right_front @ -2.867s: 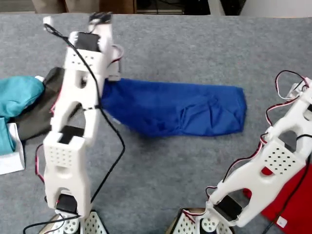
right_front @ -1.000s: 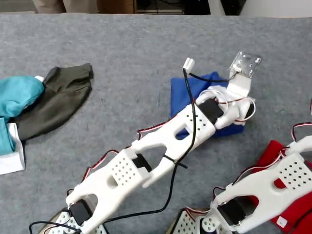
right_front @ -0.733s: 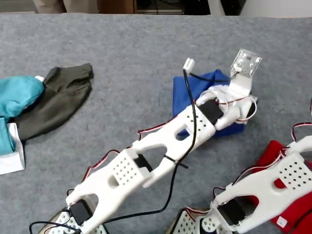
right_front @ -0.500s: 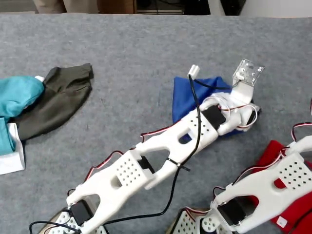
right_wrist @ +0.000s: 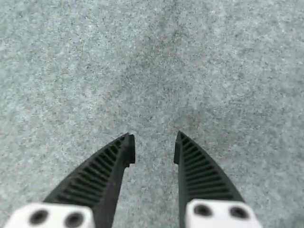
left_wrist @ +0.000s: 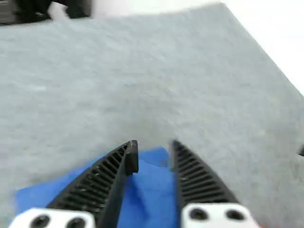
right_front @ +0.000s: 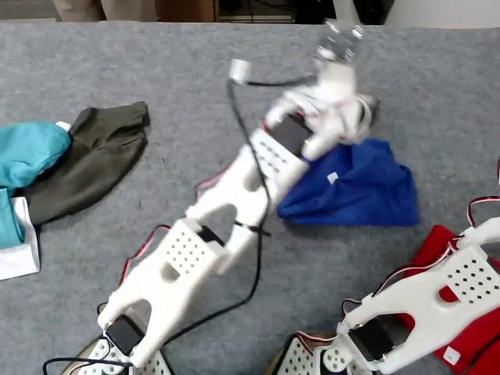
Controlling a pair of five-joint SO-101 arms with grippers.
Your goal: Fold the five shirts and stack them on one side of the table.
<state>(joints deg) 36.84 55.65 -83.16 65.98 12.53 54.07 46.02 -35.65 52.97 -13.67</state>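
Note:
The blue shirt (right_front: 355,191) lies bunched in a compact fold right of the table's middle, a white tag showing on it. My left gripper (right_front: 344,43) hangs above the grey table just beyond the shirt's far edge. In the left wrist view that gripper (left_wrist: 153,152) is open with nothing between its fingers, and the blue shirt (left_wrist: 142,194) lies under them. My right gripper (right_wrist: 153,142) is open over bare grey cloth. The right arm (right_front: 437,293) rests at the near right over the red shirt (right_front: 473,332).
A teal shirt (right_front: 27,152), a dark olive shirt (right_front: 90,156) and a white shirt (right_front: 16,258) are heaped at the left edge. The table (right_front: 234,55) is covered in grey felt. The left arm (right_front: 226,211) spans the middle diagonally.
The long blue shirt got folded over into a compact bundle at the right. In the last half second my left gripper lifted off it and swung toward the far side.

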